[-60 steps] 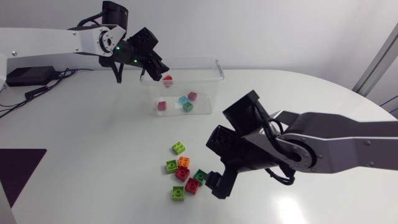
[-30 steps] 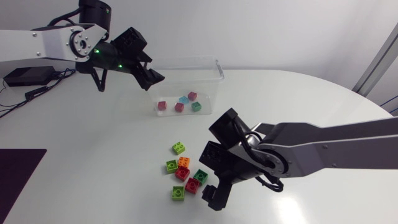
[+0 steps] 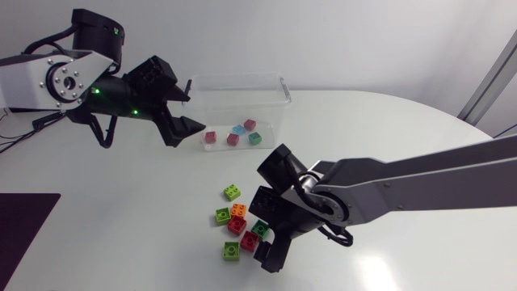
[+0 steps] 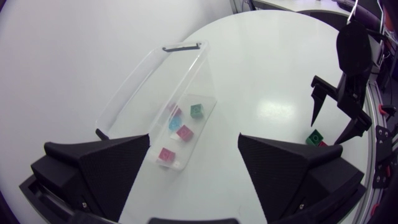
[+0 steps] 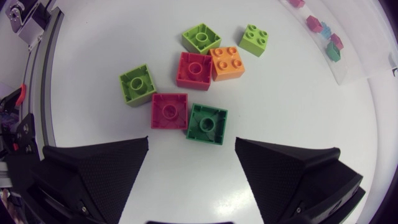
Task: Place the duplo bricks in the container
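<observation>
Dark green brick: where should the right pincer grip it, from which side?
Likely from above, gripping the dark green brick by the walls nearest and farthest from the right pincer: it lies hollow up, a red brick touching one side.

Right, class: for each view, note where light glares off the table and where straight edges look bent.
Head view: bright patch on the table at lower right. Left wrist view: glare ahead of the left claw, beside the container. Right wrist view: glare between the claws, table edge curves.

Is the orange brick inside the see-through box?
No, the orange duplo brick lies on the white table, outside the clear plastic container.
</observation>
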`<state>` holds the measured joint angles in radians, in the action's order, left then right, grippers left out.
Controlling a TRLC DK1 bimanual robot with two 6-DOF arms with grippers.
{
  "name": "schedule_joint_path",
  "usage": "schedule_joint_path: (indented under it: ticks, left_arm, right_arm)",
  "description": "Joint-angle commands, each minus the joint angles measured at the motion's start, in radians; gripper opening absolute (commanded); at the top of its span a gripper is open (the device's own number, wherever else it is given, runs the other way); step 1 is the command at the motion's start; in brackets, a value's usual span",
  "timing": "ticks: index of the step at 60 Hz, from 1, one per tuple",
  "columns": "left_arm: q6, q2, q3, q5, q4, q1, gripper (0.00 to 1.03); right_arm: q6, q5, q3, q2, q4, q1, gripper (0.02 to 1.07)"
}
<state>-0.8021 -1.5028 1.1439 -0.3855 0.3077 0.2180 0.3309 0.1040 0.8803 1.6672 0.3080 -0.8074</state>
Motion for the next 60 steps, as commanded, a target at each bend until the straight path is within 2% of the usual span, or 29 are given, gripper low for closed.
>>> schedule_joint_path:
  ticks: [1, 16, 60]
  left_arm:
    - [-0.034, 0.027, -0.044, -0.009, 0.005, 0.006, 0.99]
    - [-0.052, 0.07, -0.088, -0.012, 0.005, -0.002, 0.99]
    - [-0.068, 0.099, -0.121, -0.013, 0.001, -0.019, 0.99]
  right_arm:
    - [0.011, -0.003, 0.032, 0.034, 0.011, -0.009, 1.03]
    - [0.034, -0.01, 0.089, 0.077, 0.04, 0.008, 1.03]
    - [0.062, -0.024, 0.08, 0.117, 0.039, 0.083, 1.03]
